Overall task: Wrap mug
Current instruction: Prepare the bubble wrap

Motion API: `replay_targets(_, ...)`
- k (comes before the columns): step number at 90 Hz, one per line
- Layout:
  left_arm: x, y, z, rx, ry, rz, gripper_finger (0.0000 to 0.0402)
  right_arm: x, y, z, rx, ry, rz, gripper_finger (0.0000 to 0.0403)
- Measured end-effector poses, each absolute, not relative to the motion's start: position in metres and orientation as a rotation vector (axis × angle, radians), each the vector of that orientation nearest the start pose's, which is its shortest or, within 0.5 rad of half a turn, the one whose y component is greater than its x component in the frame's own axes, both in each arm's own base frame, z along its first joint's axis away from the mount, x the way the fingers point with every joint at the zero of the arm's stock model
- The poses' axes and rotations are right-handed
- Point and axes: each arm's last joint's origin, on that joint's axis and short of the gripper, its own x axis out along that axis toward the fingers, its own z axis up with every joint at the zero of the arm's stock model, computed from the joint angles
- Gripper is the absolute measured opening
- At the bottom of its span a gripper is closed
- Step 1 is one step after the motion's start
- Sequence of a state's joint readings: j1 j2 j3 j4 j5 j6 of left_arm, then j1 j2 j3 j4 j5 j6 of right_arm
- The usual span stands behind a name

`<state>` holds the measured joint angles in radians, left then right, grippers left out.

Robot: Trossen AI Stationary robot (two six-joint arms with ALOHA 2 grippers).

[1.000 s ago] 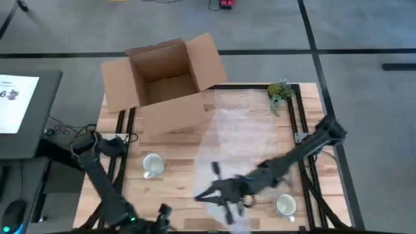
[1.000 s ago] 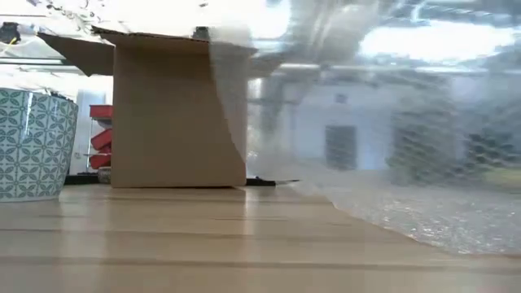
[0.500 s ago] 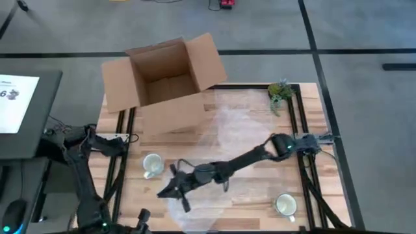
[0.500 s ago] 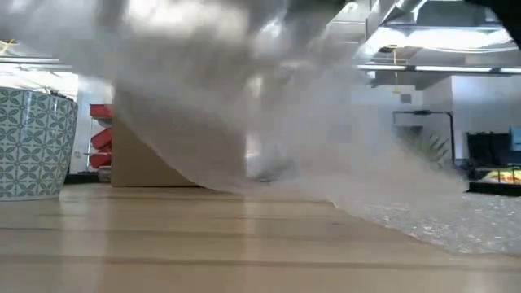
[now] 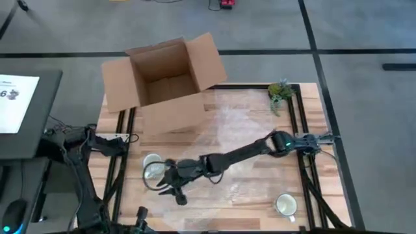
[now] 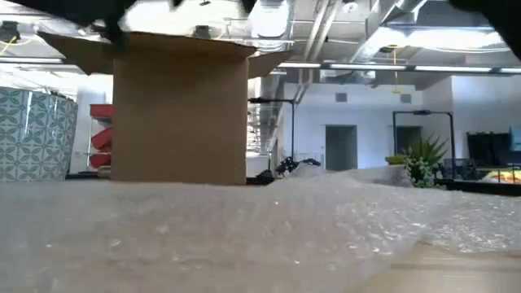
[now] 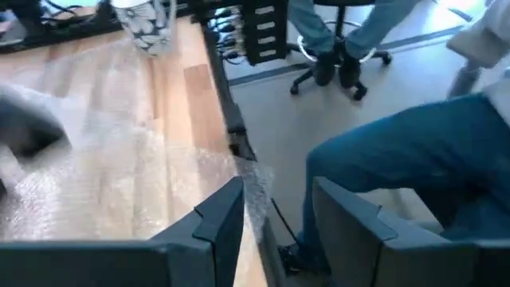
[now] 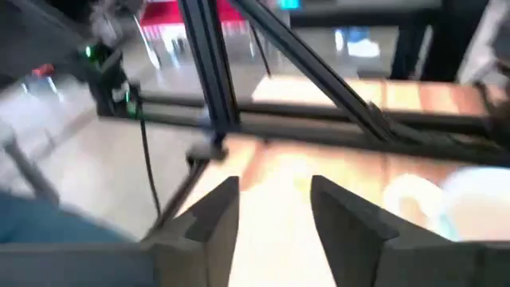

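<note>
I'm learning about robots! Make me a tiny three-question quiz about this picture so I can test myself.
1. True or false: the cardboard box on the table has its flaps open.
2. How many mugs can you count in the view from above?
A. one
B. two
C. four
3. Fill in the missing word: the right gripper has reached across the bubble wrap and is next to the mug on the ____ side of the picture.

Key
1. True. You can see straight down into it.
2. B. One mug sits by the right gripper, the other mug near the table's front right corner.
3. left
</note>
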<state>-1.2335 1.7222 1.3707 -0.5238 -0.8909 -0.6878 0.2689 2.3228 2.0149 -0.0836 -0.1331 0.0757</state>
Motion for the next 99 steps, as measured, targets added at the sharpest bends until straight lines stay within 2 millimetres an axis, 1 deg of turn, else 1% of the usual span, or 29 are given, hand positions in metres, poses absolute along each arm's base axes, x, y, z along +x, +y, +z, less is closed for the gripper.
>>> replay_targets(4,0.143,-0.334,0.265,0.08,0.477,-0.104,0.0129,0.51,0.145,0.25,0.03,0.502,0.372,0.0162)
replay_targets(10,0.145,-0.328,0.253,0.032,0.46,-0.031,0.0129,0.495,0.143,0.247,-0.005,0.68,0.342,0.0162)
replay_targets(17,0.148,-0.319,0.233,-0.049,0.492,0.019,0.0128,0.48,0.141,0.225,-0.045,0.905,0.299,0.0156)
replay_targets(25,0.152,-0.308,0.207,-0.159,0.553,0.045,0.0123,0.465,0.136,0.198,-0.043,1.097,0.25,0.0147)
replay_targets(33,0.153,-0.299,0.182,-0.272,0.604,0.028,0.0119,0.452,0.134,0.173,-0.021,1.2,0.214,0.0136)
replay_targets(40,0.152,-0.294,0.164,-0.36,0.649,-0.027,0.0117,0.442,0.132,0.148,-0.007,1.271,0.18,0.0128)
replay_targets(48,0.15,-0.287,0.148,-0.435,0.703,-0.084,0.0116,0.436,0.135,0.137,0.022,1.259,0.152,0.0122)
replay_targets(55,0.145,-0.279,0.136,-0.458,0.76,-0.076,0.0115,0.431,0.14,0.129,0.029,1.258,0.117,0.012)
replay_targets(62,0.141,-0.271,0.127,-0.439,0.831,-0.024,0.0115,0.429,0.147,0.127,0.036,1.249,0.074,0.012)
replay_targets(70,0.134,-0.26,0.12,-0.397,0.921,0.079,0.0115,0.43,0.158,0.128,0.086,1.177,-0.013,0.012)
replay_targets(78,0.13,-0.25,0.12,-0.373,0.967,0.176,0.0115,0.435,0.169,0.129,0.22,1.056,-0.122,0.012)
replay_targets(84,0.127,-0.245,0.12,-0.338,0.992,0.241,0.0115,0.438,0.176,0.13,0.279,1.013,-0.115,0.012)
replay_targets(93,0.124,-0.239,0.129,-0.283,1.038,0.312,0.0115,0.438,0.181,0.131,0.263,0.995,-0.078,0.012)
replay_targets(99,0.123,-0.24,0.137,-0.256,1.079,0.328,0.0115,0.434,0.183,0.142,0.22,0.993,-0.078,0.012)
